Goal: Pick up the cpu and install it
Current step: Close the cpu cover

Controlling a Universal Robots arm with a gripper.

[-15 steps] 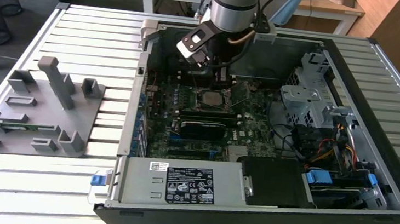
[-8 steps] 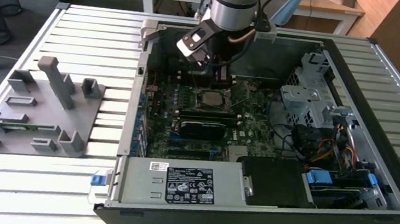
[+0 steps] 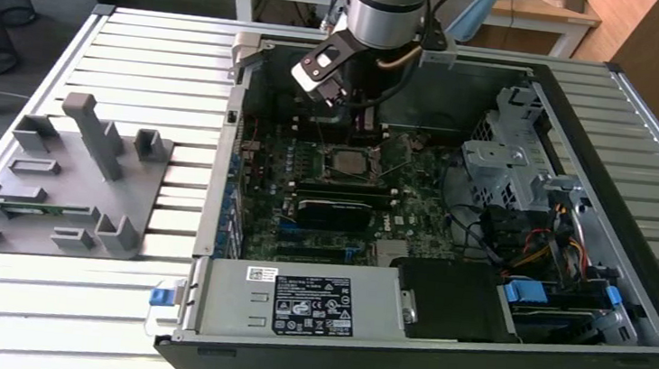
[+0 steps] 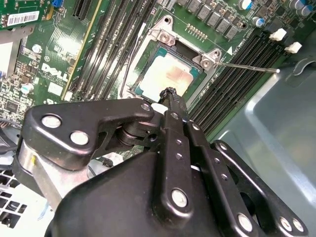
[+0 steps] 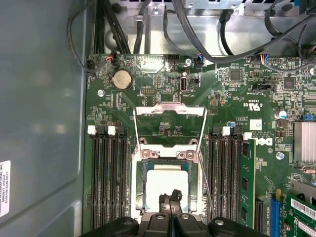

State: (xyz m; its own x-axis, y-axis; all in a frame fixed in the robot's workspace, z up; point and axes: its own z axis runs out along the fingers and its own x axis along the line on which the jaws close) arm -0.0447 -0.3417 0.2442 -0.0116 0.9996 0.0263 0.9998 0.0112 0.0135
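Exterior view: the arm [image 3: 385, 9] reaches down into an open computer case [image 3: 609, 293] on a slatted table [image 3: 110, 327].
Cpu: one cpu [image 5: 165, 182] lies flat in the motherboard socket, silver top up, seen in both wrist views [image 4: 170, 74].
Claw: the gripper [image 5: 170, 200] hangs just over the cpu's edge with its fingers pressed together and nothing between them.
In the way: the fingertips [image 4: 170, 94] hide part of the cpu's rim.
Socket parts: one load plate [image 5: 170, 111] is swung open; one thin lever [image 4: 247, 66] sticks out sideways.
Around the socket: four white slot latches [image 5: 91, 131], two on each side; one coin battery [image 5: 122, 79].
Elsewhere: one silver-grey heatsink block [image 3: 334, 208], one power supply [image 3: 300, 304], and one grey holder fixture [image 3: 64, 177] at the exterior view's left.
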